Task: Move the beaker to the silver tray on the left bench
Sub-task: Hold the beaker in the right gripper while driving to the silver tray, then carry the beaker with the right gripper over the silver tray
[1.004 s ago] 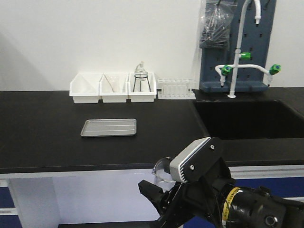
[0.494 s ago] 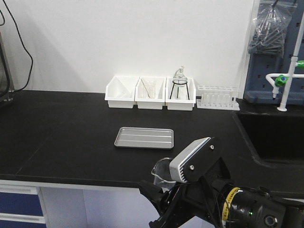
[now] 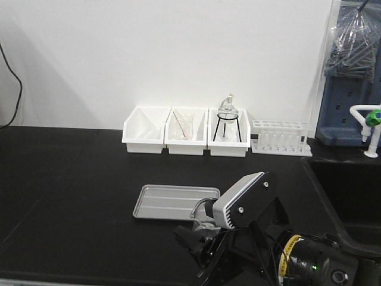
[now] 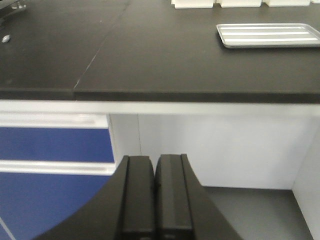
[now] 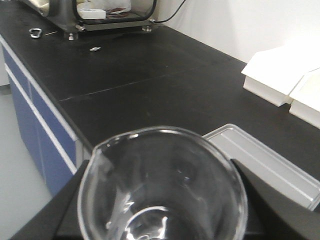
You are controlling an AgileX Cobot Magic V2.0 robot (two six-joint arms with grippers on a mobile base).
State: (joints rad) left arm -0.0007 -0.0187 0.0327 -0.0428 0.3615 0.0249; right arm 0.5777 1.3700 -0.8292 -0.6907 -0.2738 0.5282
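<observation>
Currently the right gripper [image 3: 201, 233] is closed on the beaker [image 5: 162, 192]; its dark fingers [image 5: 272, 202] press the glass wall from both sides in the right wrist view. The beaker is upright, mouth up with the pour lip to the left, and looks empty. It is held clear of the worktop and is not set down. From the front, its rim shows just at the near right corner of the silver tray [image 3: 169, 201]. From the wrist, the tray lies just beyond the beaker to the right. I cannot tell whether any part of the glass is over the tray. The left gripper [image 4: 155, 192] hangs above bench height with its jaws pressed together and nothing between them. The tray lies flat on the left bench [image 3: 71, 179], with bare black top all round it. Along the far wall stand three white bins [image 3: 186, 140]. The middle one holds a clear beaker with a rod [image 3: 183, 125] and the right one a flask on a black stand [image 3: 228, 116]. A test-tube rack [image 3: 280, 138] stands just right of the bins, and a sink [image 3: 351, 190] lies at the right.
</observation>
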